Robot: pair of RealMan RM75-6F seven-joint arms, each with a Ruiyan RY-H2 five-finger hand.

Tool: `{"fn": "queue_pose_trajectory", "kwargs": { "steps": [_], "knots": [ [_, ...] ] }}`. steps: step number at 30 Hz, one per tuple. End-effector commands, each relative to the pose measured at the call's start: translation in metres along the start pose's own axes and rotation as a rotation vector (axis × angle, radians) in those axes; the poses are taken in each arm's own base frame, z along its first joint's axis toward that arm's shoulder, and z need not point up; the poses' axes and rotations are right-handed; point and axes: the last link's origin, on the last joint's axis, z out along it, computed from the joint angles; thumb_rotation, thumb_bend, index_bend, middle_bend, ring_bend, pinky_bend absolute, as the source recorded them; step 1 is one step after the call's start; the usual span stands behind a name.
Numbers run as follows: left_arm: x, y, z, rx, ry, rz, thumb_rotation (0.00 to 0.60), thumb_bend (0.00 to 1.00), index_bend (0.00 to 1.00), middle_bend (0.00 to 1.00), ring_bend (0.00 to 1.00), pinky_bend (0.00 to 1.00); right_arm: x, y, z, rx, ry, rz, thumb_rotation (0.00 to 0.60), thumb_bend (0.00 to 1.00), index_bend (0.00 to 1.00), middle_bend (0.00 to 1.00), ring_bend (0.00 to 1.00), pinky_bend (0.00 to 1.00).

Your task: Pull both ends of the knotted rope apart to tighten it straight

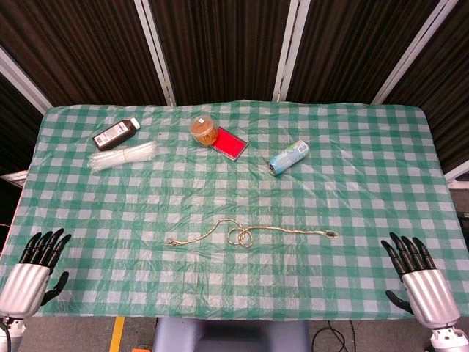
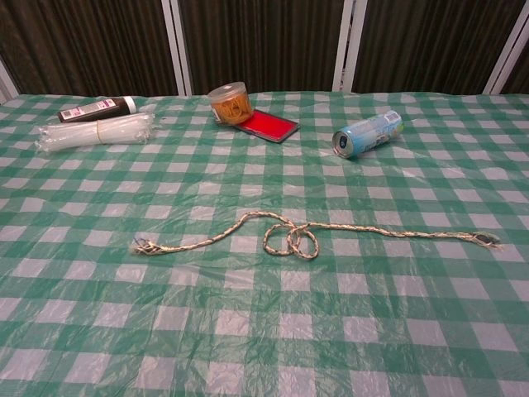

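A thin tan rope (image 1: 253,234) (image 2: 310,234) lies loose on the green checked table, with a slack looped knot (image 1: 241,236) (image 2: 296,241) near its middle. Its left end (image 1: 171,241) (image 2: 145,245) and right end (image 1: 331,235) (image 2: 488,241) rest flat on the cloth, frayed. My left hand (image 1: 34,270) hovers at the table's near left corner, fingers apart and holding nothing. At the near right corner my right hand (image 1: 419,279) is likewise spread and empty. Both hands are far from the rope ends and show only in the head view.
Along the far side lie a dark bottle (image 1: 116,133), a bundle of clear straws (image 1: 122,156), an orange jar (image 1: 204,130) beside a red flat box (image 1: 230,143), and a light blue can (image 1: 288,158) on its side. The table's front edge (image 1: 234,317) runs just below the hands.
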Motion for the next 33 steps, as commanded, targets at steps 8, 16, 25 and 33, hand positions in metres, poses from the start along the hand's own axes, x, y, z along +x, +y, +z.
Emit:
{"fn": "queue_pose_trajectory", "kwargs": {
  "steps": [8, 16, 25, 33],
  "knots": [
    [-0.019, 0.029, 0.015, -0.106, -0.027, -0.073, 0.6, 0.44, 0.0, 0.0, 0.0, 0.01, -0.003, -0.003, 0.0, 0.01, -0.012, -0.008, 0.6, 0.17, 0.0, 0.0, 0.0, 0.0],
    [-0.047, 0.088, 0.069, -0.23, -0.082, -0.057, 0.6, 0.44, 0.09, 0.0, 0.0, 0.01, -0.006, -0.006, 0.002, 0.018, -0.022, -0.016, 0.6, 0.17, 0.0, 0.0, 0.0, 0.0],
    [-0.072, 0.138, 0.111, -0.262, -0.144, -0.037, 0.6, 0.45, 0.31, 0.01, 0.0, 0.01, -0.009, -0.004, 0.004, 0.005, -0.031, -0.021, 0.6, 0.17, 0.0, 0.0, 0.0, 0.0],
    [-0.086, 0.156, 0.137, -0.22, -0.136, -0.062, 0.6, 0.45, 0.38, 0.05, 0.0, 0.02, -0.008, -0.002, 0.005, -0.005, -0.034, -0.019, 0.6, 0.17, 0.0, 0.0, 0.0, 0.0]
  ]
}}
